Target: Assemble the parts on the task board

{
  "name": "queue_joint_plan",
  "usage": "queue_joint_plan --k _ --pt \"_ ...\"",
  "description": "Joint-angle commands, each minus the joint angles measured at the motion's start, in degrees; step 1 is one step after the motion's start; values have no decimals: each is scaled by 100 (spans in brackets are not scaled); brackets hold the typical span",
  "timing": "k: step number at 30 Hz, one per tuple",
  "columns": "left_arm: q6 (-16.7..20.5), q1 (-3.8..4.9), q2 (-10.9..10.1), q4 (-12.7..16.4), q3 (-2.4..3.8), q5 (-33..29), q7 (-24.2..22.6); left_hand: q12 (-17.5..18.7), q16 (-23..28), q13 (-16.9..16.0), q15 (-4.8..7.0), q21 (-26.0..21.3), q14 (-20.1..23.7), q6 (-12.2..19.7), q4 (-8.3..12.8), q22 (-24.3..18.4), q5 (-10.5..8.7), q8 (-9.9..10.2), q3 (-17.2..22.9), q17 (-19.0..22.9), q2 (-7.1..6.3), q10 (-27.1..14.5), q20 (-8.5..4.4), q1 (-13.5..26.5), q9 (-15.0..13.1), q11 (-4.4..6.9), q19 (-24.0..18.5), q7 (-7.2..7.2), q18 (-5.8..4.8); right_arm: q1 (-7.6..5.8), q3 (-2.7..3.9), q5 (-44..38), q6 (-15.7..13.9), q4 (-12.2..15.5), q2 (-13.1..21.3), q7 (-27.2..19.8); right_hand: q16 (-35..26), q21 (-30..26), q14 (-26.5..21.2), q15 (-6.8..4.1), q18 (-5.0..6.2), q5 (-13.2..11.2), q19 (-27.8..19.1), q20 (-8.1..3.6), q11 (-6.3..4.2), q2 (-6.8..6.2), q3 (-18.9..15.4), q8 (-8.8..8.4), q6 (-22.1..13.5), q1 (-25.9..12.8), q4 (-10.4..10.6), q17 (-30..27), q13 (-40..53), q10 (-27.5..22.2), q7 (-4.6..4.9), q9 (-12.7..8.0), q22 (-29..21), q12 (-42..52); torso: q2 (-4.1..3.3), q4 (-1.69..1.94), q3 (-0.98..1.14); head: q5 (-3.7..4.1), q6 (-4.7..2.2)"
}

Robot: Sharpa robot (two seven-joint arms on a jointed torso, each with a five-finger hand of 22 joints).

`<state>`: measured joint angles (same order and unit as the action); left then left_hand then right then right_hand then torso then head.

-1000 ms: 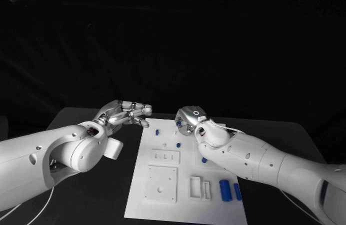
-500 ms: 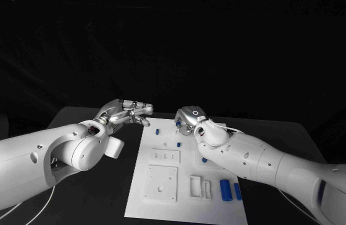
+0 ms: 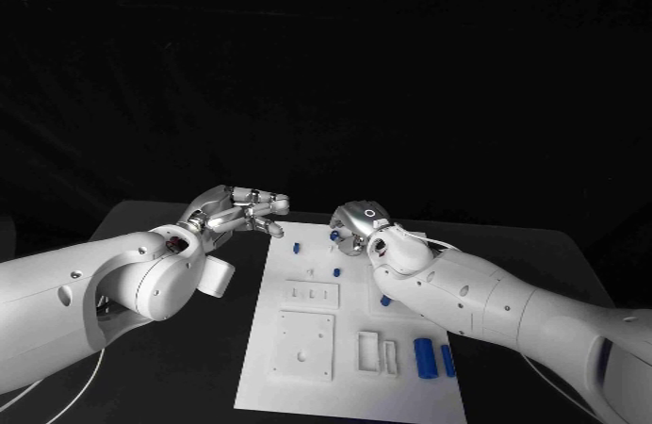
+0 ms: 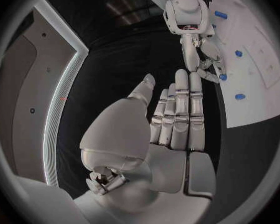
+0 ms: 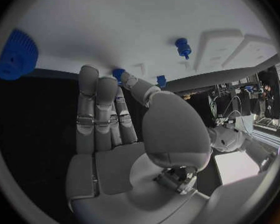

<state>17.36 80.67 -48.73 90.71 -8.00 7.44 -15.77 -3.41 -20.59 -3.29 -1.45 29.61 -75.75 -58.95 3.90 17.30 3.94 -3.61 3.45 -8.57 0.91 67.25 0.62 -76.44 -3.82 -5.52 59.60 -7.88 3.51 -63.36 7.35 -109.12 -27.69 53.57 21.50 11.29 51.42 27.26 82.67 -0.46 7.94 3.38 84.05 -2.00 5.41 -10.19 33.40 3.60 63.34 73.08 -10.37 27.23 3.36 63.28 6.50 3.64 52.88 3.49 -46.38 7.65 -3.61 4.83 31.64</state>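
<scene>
Two hands (image 3: 242, 213), one task board (image 3: 316, 349)

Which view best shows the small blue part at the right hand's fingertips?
Right wrist view: the small blue part sits right at the right hand fingertips, on the white task board. In the head view that hand leaves most of it in sight. The left wrist view shows it tiny.

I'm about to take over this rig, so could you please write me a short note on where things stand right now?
Left robot hand: holds nothing, fingers apart, hovering beside the task board, off its far left corner.
Right robot hand: fingertips on a small blue part at the board's far edge; whether it grips is unclear.
Parts: two blue cylinders lie near the board's near right; small blue pegs stand farther back.
Done: nothing clearly assembled. Left: place the loose parts.
</scene>
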Motion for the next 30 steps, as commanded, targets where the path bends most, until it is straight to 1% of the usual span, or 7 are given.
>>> queue_joint_plan --k 1,7,13,18,25,27,30 --pt "-90 11 12 15 6 22 -21 -1 22 -9 -17 -22 -37 27 17 -7 3 -2 -20 5 15 -32 1 43 7 -9 27 -2 11 -8 -1 224 -46 -3 -5 -149 -25 -120 8 47 115 84 74 70 53 -17 -503 -1 -204 150 104 -46 -7 -267 11 -7 -80 -17 -3 -6 -3 -9 -9" --pt "-93 12 -2 13 6 23 -21 -1 22 -9 -17 -22 -37 27 17 -7 3 -2 -20 5 15 -32 1 43 7 -9 27 -2 11 -11 -1 350 -168 175 120 -205 -13 -245 -1 40 135 330 163 69 61 -59 -876 -9 -271 238 282 -85 -8 -325 -45 -10 -142 -22 0 -17 7 -32 -19" --pt "-91 13 -43 34 5 23 -27 -1 22 -9 -17 -22 -37 27 17 -7 3 -2 -20 5 15 -32 1 43 7 -9 27 -2 11 -12 50 462 -287 650 510 -211 4 -255 -1 -14 119 421 179 35 -25 -56 -730 -8 -217 159 326 -88 -10 97 -12 -10 -129 -39 6 -53 9 -51 -64" --pt "-88 15 -124 78 5 22 -34 -1 22 -9 -17 -22 -37 27 17 -7 3 -2 -20 5 15 -32 1 43 7 -9 27 -2 11 -13 272 712 -308 1126 1001 -332 66 -186 11 -163 -2 396 179 -111 -250 -100 -289 -2 -56 18 333 -34 15 985 -18 -3 -32 -11 7 -149 50 -95 -127" --pt "-87 16 -199 90 4 22 -36 -2 28 -9 -16 -16 -41 33 25 -22 6 -2 -24 5 10 -38 0 29 7 -10 27 -3 12 -12 529 1153 92 1426 1512 -453 101 50 -19 -437 -246 732 153 -396 -603 -118 -966 -2 2 60 329 119 393 2058 -87 -1 235 349 2 -226 98 -130 -163" --pt "-88 16 -206 87 4 22 -38 -2 28 -9 -16 -16 -41 33 25 -22 6 -2 -24 5 10 -38 0 29 7 -10 27 -3 12 -12 570 1258 226 1429 1590 -468 157 271 -17 -518 -343 994 174 -504 -656 55 -1651 18 -21 160 357 300 1773 1630 -96 9 464 1445 -1 -242 108 -138 -164" --pt "-95 16 -204 73 3 22 -40 -2 28 -9 -16 -16 -41 33 25 -22 6 -2 -24 5 10 -38 0 29 7 -10 27 -3 12 -12 614 1412 462 1372 1661 -484 309 841 -57 -482 -361 1093 190 -465 -663 88 -1902 3 -158 222 305 632 3591 1023 -101 0 923 3007 -6 -254 127 -160 -170"
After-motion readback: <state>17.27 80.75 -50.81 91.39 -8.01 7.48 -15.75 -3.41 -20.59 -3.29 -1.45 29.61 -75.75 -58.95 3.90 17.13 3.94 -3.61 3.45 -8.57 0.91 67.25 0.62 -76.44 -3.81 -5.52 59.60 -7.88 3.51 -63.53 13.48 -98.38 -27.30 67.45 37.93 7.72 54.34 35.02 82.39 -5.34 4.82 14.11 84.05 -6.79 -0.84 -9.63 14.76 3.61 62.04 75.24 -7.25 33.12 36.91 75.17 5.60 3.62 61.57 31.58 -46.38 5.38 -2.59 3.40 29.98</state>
